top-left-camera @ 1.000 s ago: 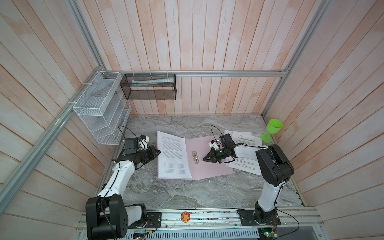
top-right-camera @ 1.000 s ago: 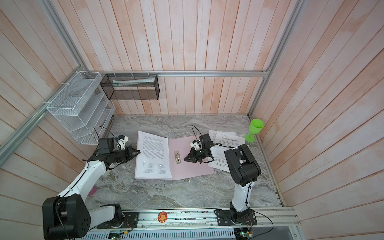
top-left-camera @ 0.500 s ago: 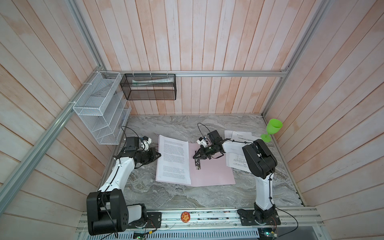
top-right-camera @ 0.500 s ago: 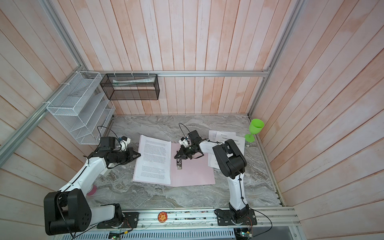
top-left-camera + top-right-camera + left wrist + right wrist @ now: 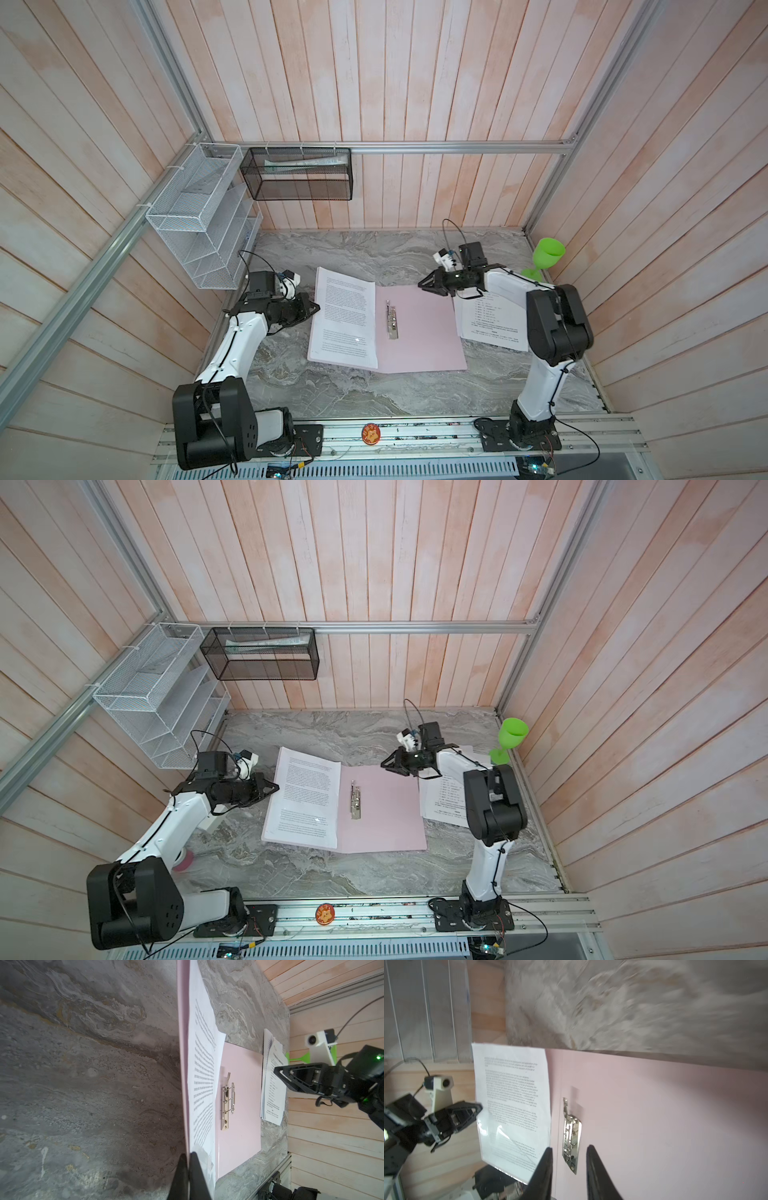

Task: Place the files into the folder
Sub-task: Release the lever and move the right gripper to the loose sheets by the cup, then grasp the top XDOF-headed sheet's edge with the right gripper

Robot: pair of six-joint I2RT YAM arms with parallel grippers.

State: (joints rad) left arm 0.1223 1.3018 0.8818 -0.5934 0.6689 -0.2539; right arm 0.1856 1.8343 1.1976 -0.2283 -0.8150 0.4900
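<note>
Pale pink folder (image 5: 424,332) lies open, cover pinched by left gripper (image 5: 316,308); right gripper (image 5: 422,286) gapes.

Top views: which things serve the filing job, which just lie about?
Job: open pale pink folder; its silver metal clip; white printed sheet on its flap; white printed stack beside it.
Idle: green plastic goblet; white wire mesh rack; black mesh basket.

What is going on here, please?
The pale pink rectangular file folder lies open on the grey marble table. The left end effector pinches its left cover's edge, a printed white paper sheet lying on that cover. The right end effector hovers open and empty over the folder's far edge; more printed white sheets sit beside the folder.
</note>
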